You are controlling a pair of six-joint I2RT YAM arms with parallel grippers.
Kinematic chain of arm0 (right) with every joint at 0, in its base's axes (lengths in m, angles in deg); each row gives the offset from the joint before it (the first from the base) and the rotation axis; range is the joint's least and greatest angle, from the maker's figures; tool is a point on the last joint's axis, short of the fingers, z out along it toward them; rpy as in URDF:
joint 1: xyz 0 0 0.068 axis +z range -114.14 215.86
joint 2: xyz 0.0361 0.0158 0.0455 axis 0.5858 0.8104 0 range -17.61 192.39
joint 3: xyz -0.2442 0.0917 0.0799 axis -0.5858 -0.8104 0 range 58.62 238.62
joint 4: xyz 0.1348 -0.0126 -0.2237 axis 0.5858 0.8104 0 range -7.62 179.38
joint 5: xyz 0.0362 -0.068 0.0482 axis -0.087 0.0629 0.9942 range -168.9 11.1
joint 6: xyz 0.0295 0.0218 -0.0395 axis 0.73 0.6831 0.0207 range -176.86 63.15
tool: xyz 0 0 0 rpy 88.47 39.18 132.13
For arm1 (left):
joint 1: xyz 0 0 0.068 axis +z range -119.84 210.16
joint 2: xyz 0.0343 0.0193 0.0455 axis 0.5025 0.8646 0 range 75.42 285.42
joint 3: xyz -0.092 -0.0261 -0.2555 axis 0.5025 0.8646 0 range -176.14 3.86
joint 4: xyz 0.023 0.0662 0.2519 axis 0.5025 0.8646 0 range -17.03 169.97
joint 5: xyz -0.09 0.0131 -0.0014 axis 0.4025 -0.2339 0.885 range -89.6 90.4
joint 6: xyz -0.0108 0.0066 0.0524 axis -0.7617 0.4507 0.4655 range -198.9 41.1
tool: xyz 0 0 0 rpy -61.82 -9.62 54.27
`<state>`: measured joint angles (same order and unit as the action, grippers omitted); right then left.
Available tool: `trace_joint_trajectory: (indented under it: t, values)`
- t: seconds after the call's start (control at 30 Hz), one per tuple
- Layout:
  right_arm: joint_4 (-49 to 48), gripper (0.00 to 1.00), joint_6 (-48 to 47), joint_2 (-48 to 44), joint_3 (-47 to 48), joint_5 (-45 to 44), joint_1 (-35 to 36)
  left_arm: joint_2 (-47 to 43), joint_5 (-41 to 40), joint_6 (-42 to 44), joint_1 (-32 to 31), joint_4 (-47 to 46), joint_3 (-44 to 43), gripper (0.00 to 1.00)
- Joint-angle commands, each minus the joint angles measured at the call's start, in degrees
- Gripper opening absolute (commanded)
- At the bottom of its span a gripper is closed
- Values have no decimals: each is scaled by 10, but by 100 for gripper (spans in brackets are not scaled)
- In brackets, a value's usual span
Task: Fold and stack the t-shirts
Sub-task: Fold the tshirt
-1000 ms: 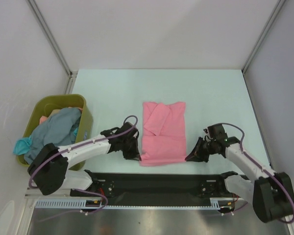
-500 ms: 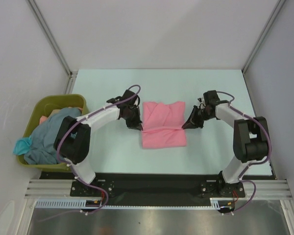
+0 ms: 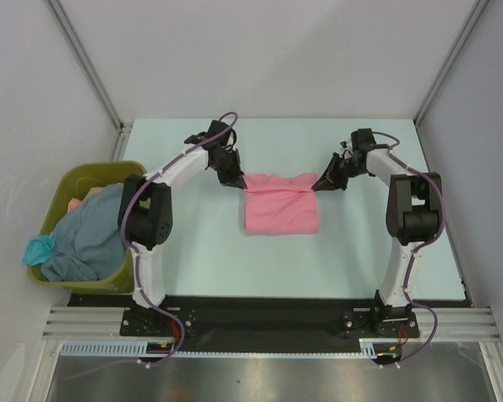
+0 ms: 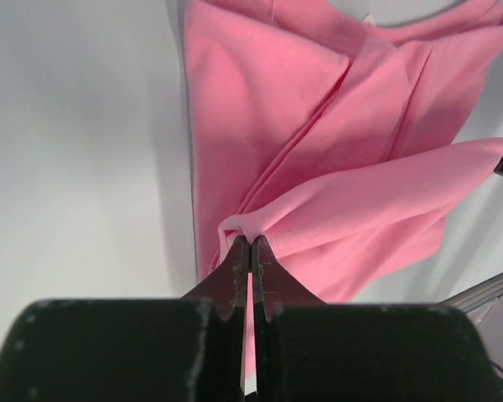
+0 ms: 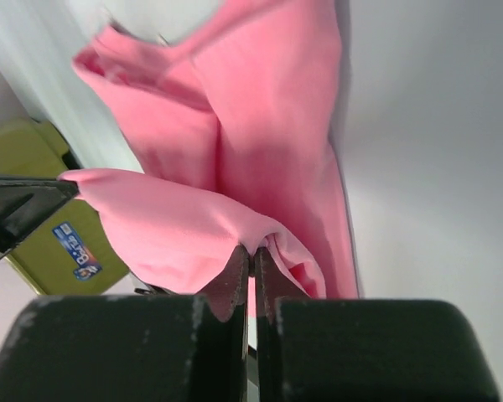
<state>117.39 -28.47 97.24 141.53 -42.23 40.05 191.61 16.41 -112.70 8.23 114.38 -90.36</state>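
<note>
Pink t-shirt: lies mid-counter, between the two arms, doubled over on itself. Its fold line is toward the arm bases and its far end toward the back wall.
Lifted edge: one edge of the shirt is stretched left to right in the air, over the far part of the layer lying flat.
Left jaws: closed to a thin slit, pinching the left corner of that lifted edge. The left wrist view shows cloth bunched right at the tips.
Right jaws: likewise pressed shut on the right corner. A pink fold wraps the tips in the right wrist view.
Key relation: the shirt lies inward from each pair of jaws, and the held edge runs crosswise from one to the other. The flat layer below has its long axis running left to right. Neither arm is nearer, as each has its own corner.
Step, as judged: a half-fold is almost laid. The edge probably needs lowering evenly onto the far end, then both corners letting go together.
Counter: pale, bare around the shirt.
Bin: olive, at the left edge, well apart. It holds a grey-blue shirt and a teal one, not yet folded.
</note>
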Motion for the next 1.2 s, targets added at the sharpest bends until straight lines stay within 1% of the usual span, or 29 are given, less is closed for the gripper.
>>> trace_joint_trajectory:
  t: [0.0,0.2,0.53,0.6,0.7,0.8,1.0,1.17]
  values:
    - [9,0,-3,22,63,10,-9,18,7,19,18,24,-61,0]
    - [25,0,3,77,142,12,-12,59,19,15,36,25,-119,0]
    - [31,0,16,132,215,23,-17,134,46,8,54,26,-214,0]
    - [35,0,19,133,231,29,-18,137,55,3,55,19,-221,0]
    - [43,0,24,122,243,34,-21,121,46,-3,55,-5,-205,0]
    - [29,0,40,108,248,39,-22,106,36,-5,55,-13,-200,0]
    - [31,0,50,154,298,50,-21,118,36,-26,56,-29,-211,0]
    - [-1,0,62,164,310,58,-23,129,28,-32,63,-40,-218,0]
